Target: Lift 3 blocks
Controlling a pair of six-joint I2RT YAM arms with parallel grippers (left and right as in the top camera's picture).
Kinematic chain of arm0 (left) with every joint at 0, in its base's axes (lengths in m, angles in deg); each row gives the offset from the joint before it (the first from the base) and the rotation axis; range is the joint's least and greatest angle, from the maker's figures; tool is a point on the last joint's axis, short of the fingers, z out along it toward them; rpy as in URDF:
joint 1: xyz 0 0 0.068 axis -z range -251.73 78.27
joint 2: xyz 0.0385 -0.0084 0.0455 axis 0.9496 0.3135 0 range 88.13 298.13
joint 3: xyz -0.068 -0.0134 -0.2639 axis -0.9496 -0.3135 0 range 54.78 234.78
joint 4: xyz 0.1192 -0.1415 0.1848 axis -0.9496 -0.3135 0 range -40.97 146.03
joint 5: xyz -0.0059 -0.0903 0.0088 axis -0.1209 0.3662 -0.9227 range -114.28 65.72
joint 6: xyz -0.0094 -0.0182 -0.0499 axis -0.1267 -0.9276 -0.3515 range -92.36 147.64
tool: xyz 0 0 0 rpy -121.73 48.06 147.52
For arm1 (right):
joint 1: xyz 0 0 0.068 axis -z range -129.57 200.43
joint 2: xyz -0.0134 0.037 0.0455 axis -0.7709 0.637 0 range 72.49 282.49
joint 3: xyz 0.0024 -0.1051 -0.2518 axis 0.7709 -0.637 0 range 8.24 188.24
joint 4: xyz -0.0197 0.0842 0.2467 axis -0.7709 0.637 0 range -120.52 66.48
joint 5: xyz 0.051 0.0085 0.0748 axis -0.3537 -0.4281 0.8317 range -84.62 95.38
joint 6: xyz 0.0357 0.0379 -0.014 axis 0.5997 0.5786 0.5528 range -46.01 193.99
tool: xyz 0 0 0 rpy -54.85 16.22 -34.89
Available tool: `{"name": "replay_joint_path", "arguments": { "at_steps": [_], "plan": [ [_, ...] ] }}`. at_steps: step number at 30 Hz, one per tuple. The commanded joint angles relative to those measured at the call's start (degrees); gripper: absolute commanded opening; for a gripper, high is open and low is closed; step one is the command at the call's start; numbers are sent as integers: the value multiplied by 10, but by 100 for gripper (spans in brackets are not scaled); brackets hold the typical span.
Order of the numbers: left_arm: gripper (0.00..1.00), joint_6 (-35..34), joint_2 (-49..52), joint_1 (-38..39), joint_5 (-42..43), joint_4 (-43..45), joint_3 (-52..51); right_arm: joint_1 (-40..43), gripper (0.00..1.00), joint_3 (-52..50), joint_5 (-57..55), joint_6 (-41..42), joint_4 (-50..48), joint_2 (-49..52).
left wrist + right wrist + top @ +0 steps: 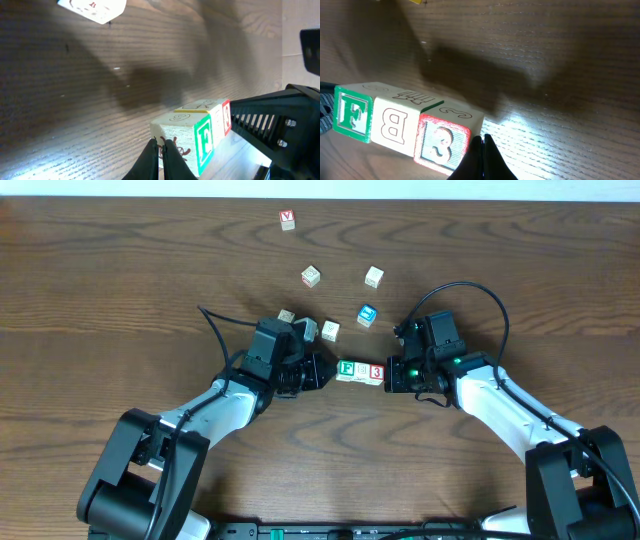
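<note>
Three blocks in one tight row, mid-table: green F block [347, 369], pale B block [361, 371], red 3 block [376, 372], faces touching, F toward the left arm, 3 toward the right. Look at the grip. The left gripper [328, 371] has its fingers clenched together, tips pressed on the outer end of the F. The right gripper [388, 374] is clenched the same way against the outer side of the 3. Neither pincer wraps a block; the row sits squeezed between two closed points.

Around them, a blue-faced cube [367, 314] lies toward the far side, near the row. A pale cube [330, 330] sits just beside the left wrist, and a small cube [286, 316] is tucked at that arm's other side. Further back are a cream cube [311, 276] and a white cube [374, 276], with a red-faced cube [288, 219] well apart near the far edge. None touches the row.

The table [120, 300] is dark wood grain, with a pale strip along its far edge. A black cable [470, 288] loops over the right arm.

The left wrist view catches closed fingertips [152, 155] on the F block's end face and an edge cube [92, 7] at the top of the picture. It also shows a dark shadow on the wood, apart from the row. The row looks clear of the table, though I can't be sure. The right wrist view reads F, B, 3 head-on, and the B is plain there but faint from overhead.
</note>
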Motion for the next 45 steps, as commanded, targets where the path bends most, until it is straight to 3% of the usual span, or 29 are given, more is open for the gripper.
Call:
{"name": "replay_joint_path", "arguments": {
  "at_steps": [1, 45],
  "plan": [
    [7, 10, -9, 18, 65, 3, 24, -32, 1, 27, 129, -3, -11, -6],
    [7, 9, -9, 18, 61, -1, 44, -33, 1, 49, 134, -2, 7, -6]
  ]
}}
